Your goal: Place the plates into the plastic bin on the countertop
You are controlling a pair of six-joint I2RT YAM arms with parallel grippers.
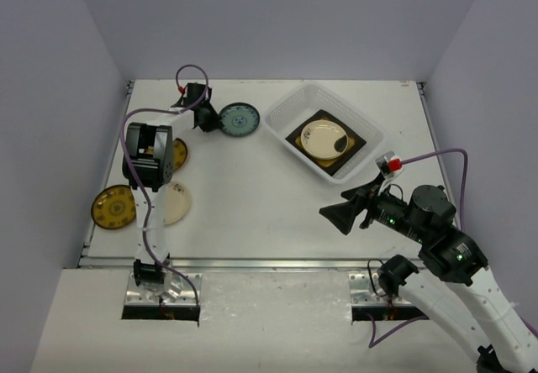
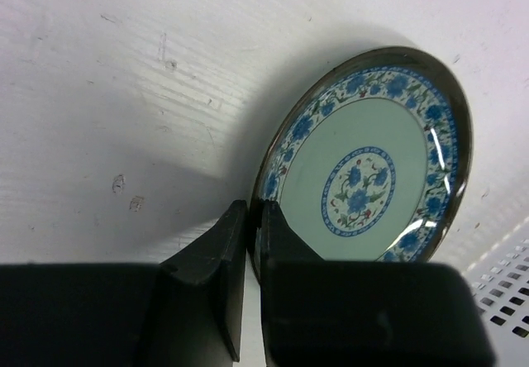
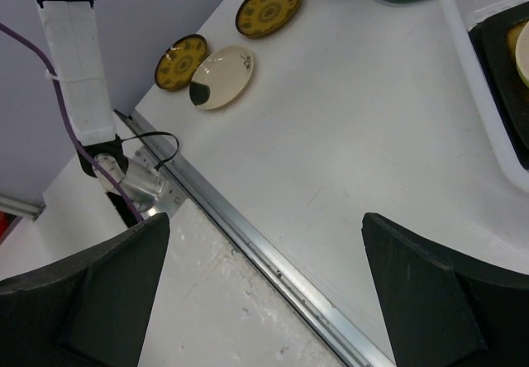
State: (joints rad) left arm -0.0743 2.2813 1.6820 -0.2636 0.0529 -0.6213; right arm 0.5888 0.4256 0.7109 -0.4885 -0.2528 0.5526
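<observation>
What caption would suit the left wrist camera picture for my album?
Left gripper shut on the rim of a round blue-flowered pale green plate, the flat white countertop behind it.

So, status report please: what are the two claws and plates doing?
Left gripper shut on the blue plate rim. Right gripper open, empty. Plastic bin holds two plates; three more on the countertop. Nothing between blue plate and bin.

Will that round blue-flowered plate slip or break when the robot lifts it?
The round blue-flowered plate looks stiff; it likely won't bend. Its shiny glaze may be slippery, and the left end effector grips only its rim, so it might tilt or slide. If ceramic, dropping could chip it.
</observation>
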